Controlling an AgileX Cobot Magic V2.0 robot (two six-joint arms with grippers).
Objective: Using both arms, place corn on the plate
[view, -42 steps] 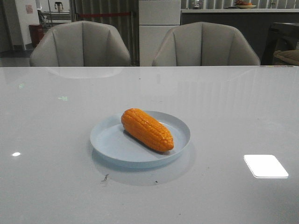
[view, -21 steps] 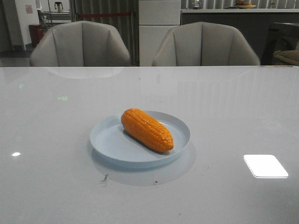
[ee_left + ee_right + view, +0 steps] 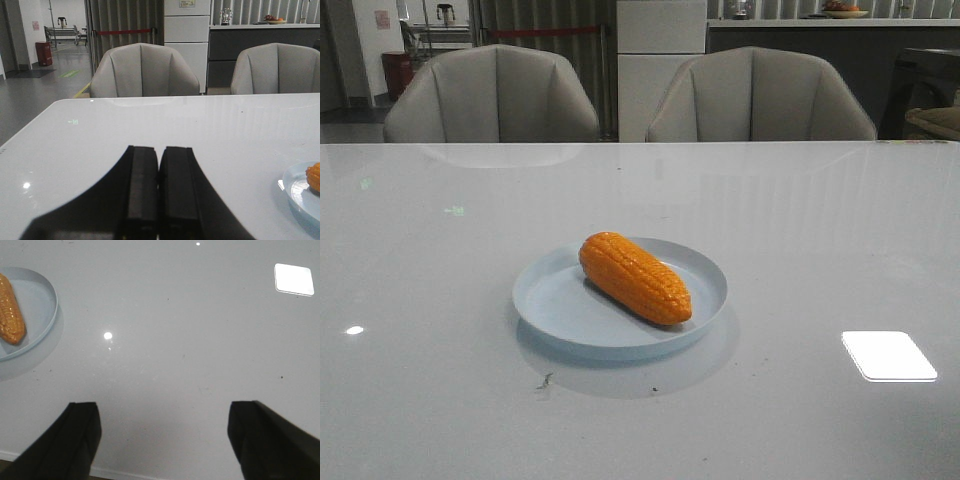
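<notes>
Nothing has moved since the earlier front views: the corn (image 3: 635, 277) lies in the same spot on the plate (image 3: 560, 308), slantwise, its blunt end toward the plate's far-left rim and its tip toward the near-right rim. The plate sits on the worktop (image 3: 820, 240), and neither arm shows in the front view.

The corn looks like glossy, rigid plastic, probably light and a little slick, and its round body would likely roll if nudged. Should it need lifting, the thick middle, taken across the cob, seems the surest place to hold.

The left gripper (image 3: 159, 197) is pressed together, holding nothing, pointing level over the worktop with the plate off to its side. The right gripper (image 3: 162, 440) is spread wide and empty, looking down at bare worktop well apart from the plate. The task appears done.
</notes>
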